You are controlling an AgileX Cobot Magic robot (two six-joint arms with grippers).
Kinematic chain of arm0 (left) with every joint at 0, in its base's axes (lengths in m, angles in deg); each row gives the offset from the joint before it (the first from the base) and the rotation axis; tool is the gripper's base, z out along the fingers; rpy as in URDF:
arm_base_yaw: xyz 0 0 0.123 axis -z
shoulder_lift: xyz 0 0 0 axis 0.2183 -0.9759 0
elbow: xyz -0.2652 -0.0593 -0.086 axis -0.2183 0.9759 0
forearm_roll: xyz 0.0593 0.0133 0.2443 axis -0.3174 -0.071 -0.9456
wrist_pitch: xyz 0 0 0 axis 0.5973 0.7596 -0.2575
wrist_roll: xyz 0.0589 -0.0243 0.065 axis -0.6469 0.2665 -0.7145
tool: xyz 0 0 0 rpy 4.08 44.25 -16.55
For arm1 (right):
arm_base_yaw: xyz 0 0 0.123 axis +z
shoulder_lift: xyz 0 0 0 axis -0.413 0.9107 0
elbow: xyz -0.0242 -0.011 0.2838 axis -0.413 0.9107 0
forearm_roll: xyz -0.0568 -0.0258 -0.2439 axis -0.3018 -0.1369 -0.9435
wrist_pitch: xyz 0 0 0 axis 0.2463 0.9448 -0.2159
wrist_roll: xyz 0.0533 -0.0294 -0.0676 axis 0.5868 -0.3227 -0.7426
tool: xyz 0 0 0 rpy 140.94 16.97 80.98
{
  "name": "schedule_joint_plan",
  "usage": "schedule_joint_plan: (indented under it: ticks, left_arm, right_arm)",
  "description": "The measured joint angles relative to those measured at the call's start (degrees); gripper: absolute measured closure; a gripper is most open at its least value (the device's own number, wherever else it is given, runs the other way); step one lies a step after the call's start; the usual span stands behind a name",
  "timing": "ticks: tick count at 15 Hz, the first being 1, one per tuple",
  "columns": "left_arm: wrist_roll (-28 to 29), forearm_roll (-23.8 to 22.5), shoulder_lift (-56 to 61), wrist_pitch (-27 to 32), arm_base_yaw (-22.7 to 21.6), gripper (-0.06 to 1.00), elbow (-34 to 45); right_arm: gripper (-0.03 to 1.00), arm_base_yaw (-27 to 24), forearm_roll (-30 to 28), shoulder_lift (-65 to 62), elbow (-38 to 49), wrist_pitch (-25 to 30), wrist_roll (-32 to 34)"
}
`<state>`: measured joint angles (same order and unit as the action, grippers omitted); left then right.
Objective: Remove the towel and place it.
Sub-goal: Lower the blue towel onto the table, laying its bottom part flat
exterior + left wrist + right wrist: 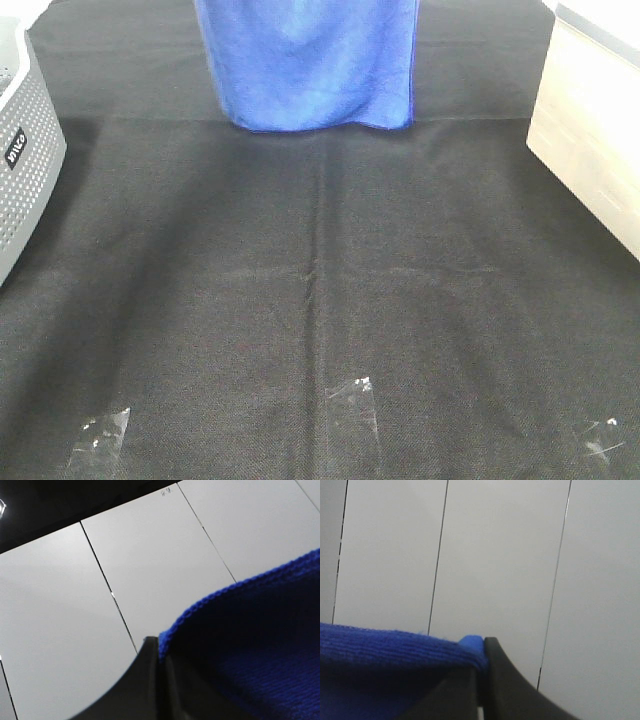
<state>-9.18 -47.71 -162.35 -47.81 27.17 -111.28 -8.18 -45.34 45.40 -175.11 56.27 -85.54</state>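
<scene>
The towel [310, 60] hangs as a broad blue sheet over the far middle of the black table cloth [320, 300]. Its upper part runs out of the high view. Its lower hem sits level with a crease that crosses the cloth's far part, and whether the hem touches the cloth cannot be told.

The left gripper [161, 655] is clamped on the towel's stitched edge, with its dark jaws pressed together and blue fabric pinched between them. The right gripper [481, 665] likewise has its jaws closed on a fold of the towel's edge, a bit of blue showing at the tips. Both wrist views show white panels [150, 555] with thin dark seams behind the held fabric.

A grey perforated basket [25, 150] stands at the cloth's left border and a pale wooden box [590, 130] at its right border. Pieces of clear tape [352, 405] lie along the cloth's near edge.
</scene>
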Motion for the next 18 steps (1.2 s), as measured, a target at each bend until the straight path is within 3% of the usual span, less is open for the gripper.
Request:
schedule_joint_plan:
  ticks: [7,12,16,18]
  left_arm:
    - [0.0,0.0,-0.5,2.7,0.0,0.94,0.0]
    - [0.1,0.0,-0.5,8.8,0.0,0.94,0.0]
    - [0.1,-0.1,0.1,20.0,0.0,0.94,0.0]
    - [0.1,-0.1,1.7,30.9,0.2,0.94,0.0]
  right_arm:
    - [0.96,0.0,0.5,0.6,-0.1,2.2,0.0]
    - [0.96,0.0,2.8,0.6,-0.1,8.1,0.0]
    - [0.96,0.0,7.1,0.6,-0.1,15.1,0.0]
    - [0.96,0.0,11.5,0.5,-0.1,20.5,0.0]
